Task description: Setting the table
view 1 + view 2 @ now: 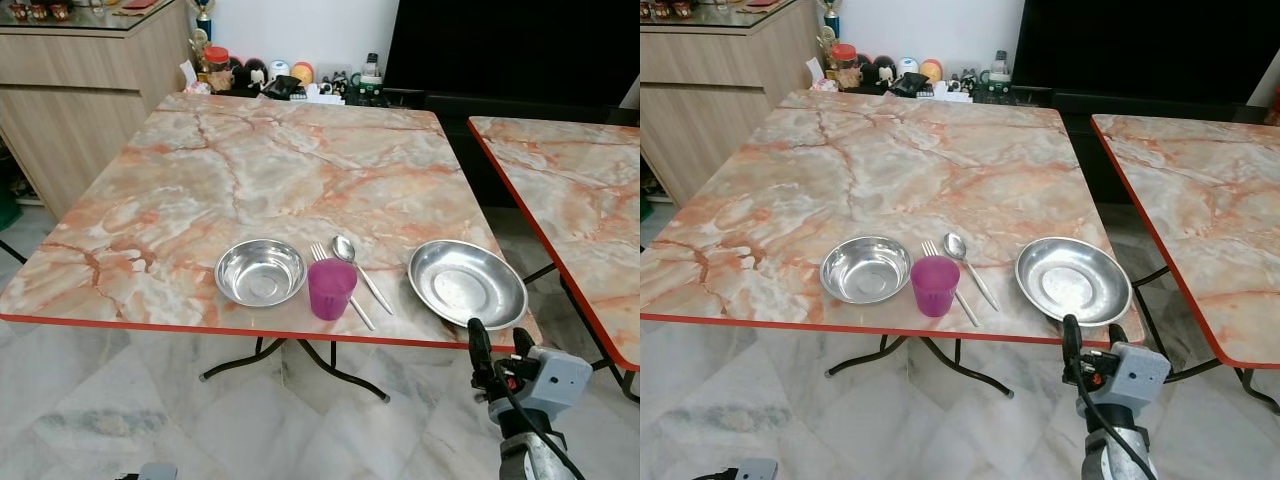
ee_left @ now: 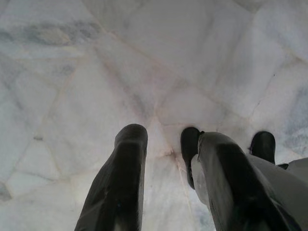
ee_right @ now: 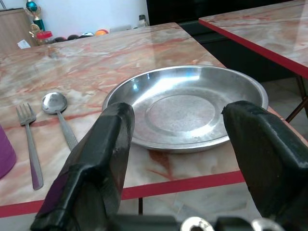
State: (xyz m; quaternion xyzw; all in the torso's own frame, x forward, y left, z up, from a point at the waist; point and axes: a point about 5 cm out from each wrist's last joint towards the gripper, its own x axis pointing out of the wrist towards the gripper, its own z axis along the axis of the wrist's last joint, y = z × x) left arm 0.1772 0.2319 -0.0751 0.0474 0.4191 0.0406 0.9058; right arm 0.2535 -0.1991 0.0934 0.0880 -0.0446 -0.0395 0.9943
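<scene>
Right gripper (image 3: 175, 144) jaws spread, empty (just off the table edge), steel plate (image 3: 187, 108) beyond, seemingly untouched.

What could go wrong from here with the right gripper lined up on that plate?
The steel plate sits close to the table's red front edge, so a nudge from the open right gripper could tip it off. Its low, shiny rim gives the fingers little to pinch. The pink cup stands close to the fork; a bump could scatter the cutlery.
</scene>
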